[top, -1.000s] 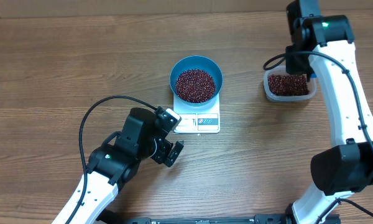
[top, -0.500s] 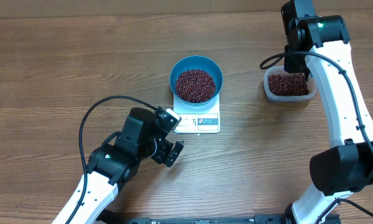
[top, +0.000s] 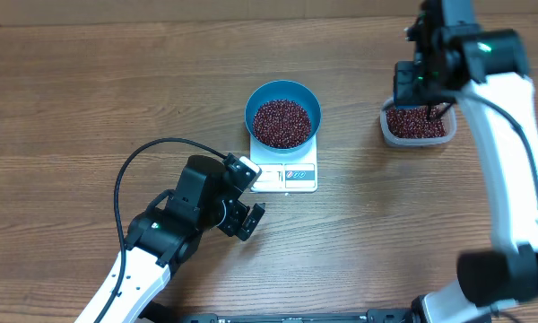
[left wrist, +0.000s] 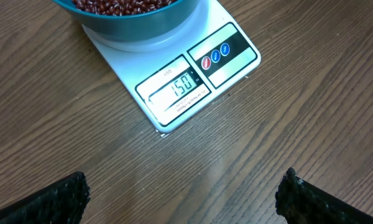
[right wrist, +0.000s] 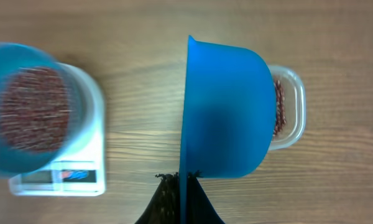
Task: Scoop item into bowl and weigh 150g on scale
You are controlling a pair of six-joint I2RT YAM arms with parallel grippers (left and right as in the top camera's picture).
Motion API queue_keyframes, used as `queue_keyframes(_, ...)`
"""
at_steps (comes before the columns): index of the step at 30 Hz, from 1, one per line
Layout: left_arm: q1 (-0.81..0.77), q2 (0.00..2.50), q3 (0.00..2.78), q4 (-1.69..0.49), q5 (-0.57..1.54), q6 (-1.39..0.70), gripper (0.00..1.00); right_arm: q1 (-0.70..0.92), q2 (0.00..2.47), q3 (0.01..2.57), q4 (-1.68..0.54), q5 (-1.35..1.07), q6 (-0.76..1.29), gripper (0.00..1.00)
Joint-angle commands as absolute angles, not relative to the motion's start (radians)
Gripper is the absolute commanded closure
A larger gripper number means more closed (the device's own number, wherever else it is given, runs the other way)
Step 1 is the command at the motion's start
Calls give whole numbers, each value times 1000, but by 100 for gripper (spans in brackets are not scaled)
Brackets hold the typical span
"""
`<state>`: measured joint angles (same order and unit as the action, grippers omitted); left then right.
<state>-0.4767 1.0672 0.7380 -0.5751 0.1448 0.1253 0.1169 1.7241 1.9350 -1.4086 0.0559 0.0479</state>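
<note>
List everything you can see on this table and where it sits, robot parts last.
table: one, brown wood, under everything
scale: one, white, mid-table, display reads 150
bowl: one, bright blue, on the scale
tub: one, clear plastic, right of the scale
beans: two heaps, dark red-brown, in bowl and tub
scoop: one, blue, above the tub
left hand: one, black, open and empty, near the scale's front
right hand: one, black, shut on the scoop's handle

Bare table (top: 90, 90) is lying free left of the bowl (top: 249, 108) and between scale (top: 291, 177) and tub (top: 385, 126), while the left gripper (top: 251, 196) is crowding the scale's front corner and the right gripper (right wrist: 180, 190) with its scoop (right wrist: 227, 106) is hanging over the tub.
</note>
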Motion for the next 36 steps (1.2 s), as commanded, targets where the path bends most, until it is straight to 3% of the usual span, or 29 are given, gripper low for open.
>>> queue_keyframes(1, -478, 1072, 735, -572, 138, 108, 0, 74, 1559, 1944, -1427, -78, 12, 96)
queue_keyframes(7, -478, 1072, 735, -572, 138, 108, 0, -67, 1500, 1935, -1549, -326, -130, 96)
queue_keyframes(14, -478, 1072, 735, -572, 138, 108, 1, -200, 1465, 1761, -1533, -474, -224, 96)
queue_keyframes(23, -478, 1072, 735, -572, 138, 108, 0, -257, 1448, 1477, -1462, -499, -237, 96)
queue_keyframes(36, -478, 1072, 735, -572, 138, 108, 0, -260, 1465, 1128, -1164, -514, -224, 96)
